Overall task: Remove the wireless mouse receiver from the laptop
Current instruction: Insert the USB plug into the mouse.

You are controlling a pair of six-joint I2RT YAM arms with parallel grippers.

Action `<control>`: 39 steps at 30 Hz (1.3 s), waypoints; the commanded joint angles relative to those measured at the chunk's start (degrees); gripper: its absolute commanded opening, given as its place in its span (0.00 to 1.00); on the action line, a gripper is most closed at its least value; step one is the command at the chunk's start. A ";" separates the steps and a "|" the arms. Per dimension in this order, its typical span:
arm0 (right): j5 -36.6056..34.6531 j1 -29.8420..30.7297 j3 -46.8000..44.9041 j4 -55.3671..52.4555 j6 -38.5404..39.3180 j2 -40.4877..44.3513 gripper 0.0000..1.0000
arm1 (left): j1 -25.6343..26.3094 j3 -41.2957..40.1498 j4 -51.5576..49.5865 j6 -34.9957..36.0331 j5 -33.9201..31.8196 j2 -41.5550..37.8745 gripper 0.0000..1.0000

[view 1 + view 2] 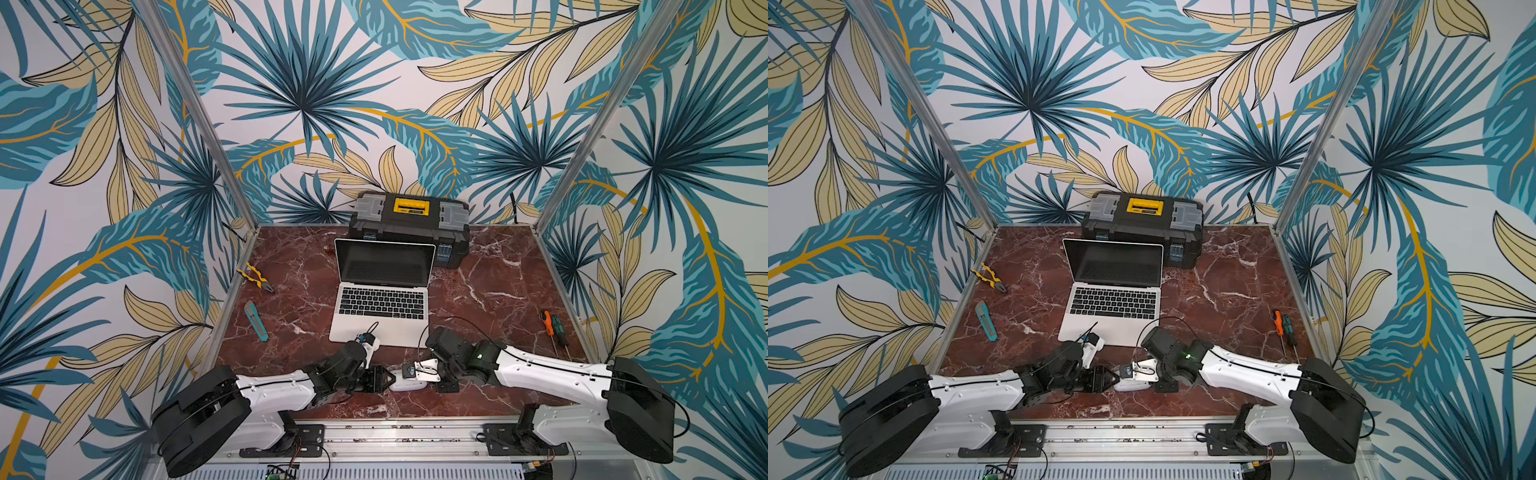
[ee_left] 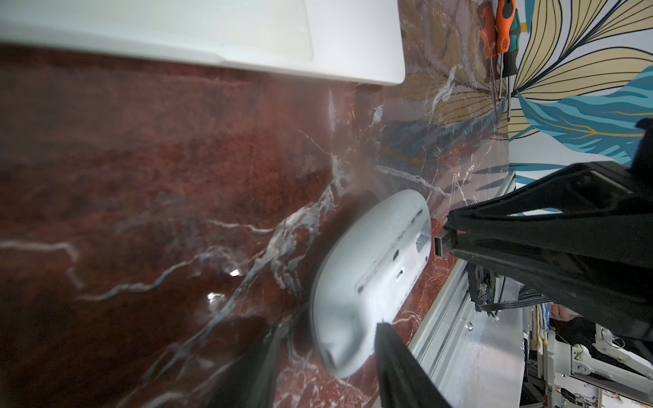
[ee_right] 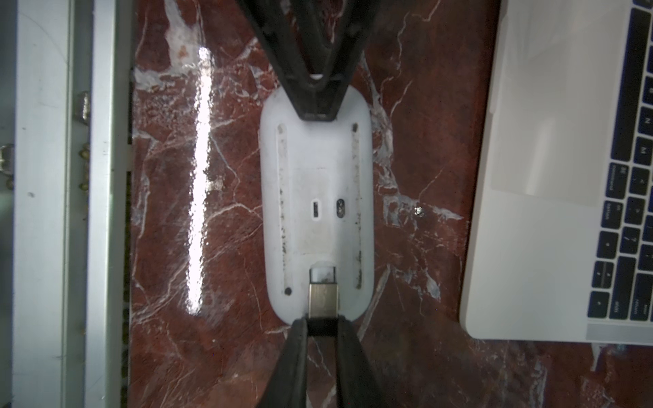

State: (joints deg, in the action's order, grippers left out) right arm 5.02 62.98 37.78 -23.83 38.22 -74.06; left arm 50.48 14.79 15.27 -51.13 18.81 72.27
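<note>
Right wrist view: right gripper [image 3: 321, 323] clamped on the wireless mouse receiver [image 3: 323, 298], whose metal plug tip sits at the slot of an upturned white mouse [image 3: 314, 197] (near the front edge of the worktop [image 1: 498, 291]). Opposite end of mouse: left gripper [image 3: 316, 113] closed on it. Mid-worktop: open laptop [image 1: 380, 299], apart from the receiver.

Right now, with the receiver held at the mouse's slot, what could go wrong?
The right gripper pinches the receiver only by its black end; a tilted push could jam it at the slot rim. The left gripper holds the mouse by one end only, so it could pivot or slip.
</note>
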 commanded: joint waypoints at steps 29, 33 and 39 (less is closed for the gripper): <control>0.74 -0.21 -0.05 1.91 0.52 -2.70 0.06 | 1.00 -0.02 -0.08 -0.89 0.23 4.58 0.48; 0.05 -0.12 -0.03 2.10 0.53 -2.74 0.06 | 0.99 -0.10 0.01 -0.98 0.26 4.76 0.48; -0.54 -0.12 -0.70 2.49 0.47 -2.67 0.08 | 0.96 0.00 0.35 -1.21 0.58 6.07 0.48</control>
State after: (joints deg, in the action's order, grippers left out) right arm 4.93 62.98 37.78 -22.09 38.59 -76.20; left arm 51.20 15.29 20.05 -52.10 19.90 76.18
